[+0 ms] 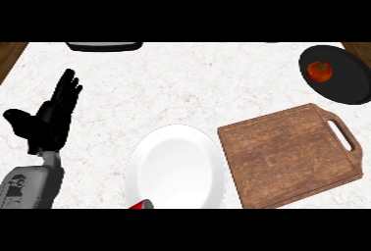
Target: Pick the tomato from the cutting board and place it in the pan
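A red tomato (319,71) lies inside the black pan (346,86) at the far right of the counter. The wooden cutting board (290,154) with a handle slot sits at the right front, with nothing on it. My left hand (51,115) rests at the left side, fingers straight and pointing up, holding nothing. My right hand does not show.
A white plate (177,169) stands at the front centre, left of the board. A small red thing (141,205) pokes in at the lower edge below the plate. A dark object (103,46) sits at the counter's back edge. Wooden counter edges show at both far corners.
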Available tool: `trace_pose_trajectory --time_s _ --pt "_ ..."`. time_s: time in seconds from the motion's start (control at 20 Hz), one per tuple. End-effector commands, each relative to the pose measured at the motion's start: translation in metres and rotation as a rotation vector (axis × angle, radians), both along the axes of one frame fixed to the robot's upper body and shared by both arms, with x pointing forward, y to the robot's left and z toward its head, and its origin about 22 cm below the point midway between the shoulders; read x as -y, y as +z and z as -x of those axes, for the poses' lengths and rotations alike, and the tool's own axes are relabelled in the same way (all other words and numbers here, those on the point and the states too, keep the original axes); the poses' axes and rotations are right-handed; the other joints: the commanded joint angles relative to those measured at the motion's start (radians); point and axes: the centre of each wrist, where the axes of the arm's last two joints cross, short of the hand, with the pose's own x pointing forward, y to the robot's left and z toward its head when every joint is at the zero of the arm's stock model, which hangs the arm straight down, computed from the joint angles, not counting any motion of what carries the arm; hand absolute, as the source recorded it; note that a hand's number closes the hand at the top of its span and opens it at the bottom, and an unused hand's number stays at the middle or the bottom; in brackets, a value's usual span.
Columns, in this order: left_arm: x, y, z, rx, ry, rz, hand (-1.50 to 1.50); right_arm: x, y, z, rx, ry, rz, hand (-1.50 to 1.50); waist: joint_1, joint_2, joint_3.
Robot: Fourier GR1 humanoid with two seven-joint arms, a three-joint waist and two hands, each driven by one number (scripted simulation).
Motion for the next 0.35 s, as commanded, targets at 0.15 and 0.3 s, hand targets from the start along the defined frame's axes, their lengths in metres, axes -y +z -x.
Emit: trace_pose_trajectory --time_s 0.15,0.3 --pt "0.006 -0.011 0.015 0.000 0.005 -0.009 0.00 -0.005 -0.012 0.030 -0.034 0.019 0.012 -1.50 -0.002 -0.001 -0.001" --pt "0.012 -0.011 -0.003 0.017 0.016 -0.003 0.00 -0.025 -0.006 0.022 -0.076 0.016 0.028 -1.50 -0.010 -0.001 -0.002"
